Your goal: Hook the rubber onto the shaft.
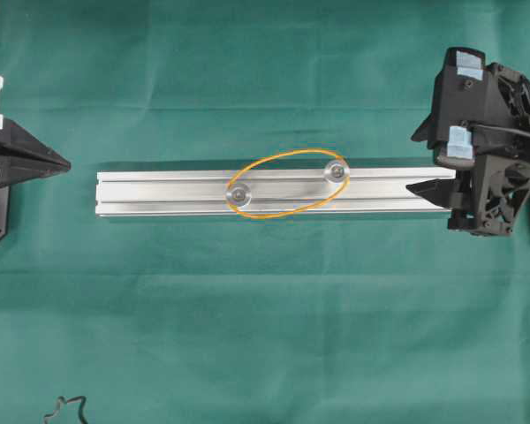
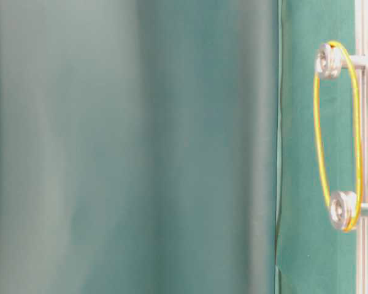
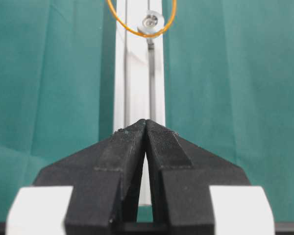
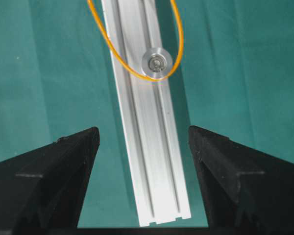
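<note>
Two shafts point(image 1: 239, 195) point(image 1: 336, 170) on rail point(image 1: 159, 193) already ringed by rubber point(image 1: 287, 183). Thin, light, stretchy, snaps back; pinch free span mid-loop. Left end effector point(image 3: 145, 128) closed, right end effector point(image 4: 143, 142) open, both empty.

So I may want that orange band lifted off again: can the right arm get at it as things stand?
Probably yes. The right gripper is open over the rail's end, and only bare rail lies between it and the orange band around the two pegs.

A blurred curtain point(image 2: 129, 147) fills most of the table-level view.
</note>
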{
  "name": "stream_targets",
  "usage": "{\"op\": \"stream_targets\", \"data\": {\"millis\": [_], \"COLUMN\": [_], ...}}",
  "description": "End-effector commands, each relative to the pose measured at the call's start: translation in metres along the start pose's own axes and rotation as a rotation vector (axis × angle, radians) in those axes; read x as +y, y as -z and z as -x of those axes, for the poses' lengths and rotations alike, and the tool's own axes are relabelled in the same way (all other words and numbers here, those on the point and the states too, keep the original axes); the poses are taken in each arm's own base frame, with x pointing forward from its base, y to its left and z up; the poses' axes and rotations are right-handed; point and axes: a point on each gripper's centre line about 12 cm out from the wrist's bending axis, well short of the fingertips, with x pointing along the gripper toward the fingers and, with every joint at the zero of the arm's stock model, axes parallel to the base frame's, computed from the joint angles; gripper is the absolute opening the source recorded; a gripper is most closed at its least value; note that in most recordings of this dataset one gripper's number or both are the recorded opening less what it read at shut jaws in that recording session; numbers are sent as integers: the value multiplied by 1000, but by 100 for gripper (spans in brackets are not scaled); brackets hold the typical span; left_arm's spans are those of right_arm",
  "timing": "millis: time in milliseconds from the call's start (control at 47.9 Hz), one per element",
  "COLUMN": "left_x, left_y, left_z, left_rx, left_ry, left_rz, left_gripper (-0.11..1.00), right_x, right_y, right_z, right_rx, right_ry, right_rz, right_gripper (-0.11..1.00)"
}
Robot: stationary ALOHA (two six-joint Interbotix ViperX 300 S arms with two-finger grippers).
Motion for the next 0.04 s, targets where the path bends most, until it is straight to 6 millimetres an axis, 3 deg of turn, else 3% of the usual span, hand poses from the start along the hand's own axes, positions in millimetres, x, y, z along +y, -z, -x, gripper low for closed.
{"op": "stream_targets", "data": {"millis": [0, 21], "left_x": [1, 1], "left_y": [-12, -12], "left_z": [4, 4], "left_rx": [-34, -34], "left_ry": [-4, -4], "left_rz": [-3, -1], "left_gripper": [0, 0], "right_x": [1, 1], "right_y": [-4, -4], "right_z": [4, 4], "right_rx": [-18, -17], "right_ry": [-7, -7], "right_rz": [-4, -4], "right_gripper": [76, 76]}}
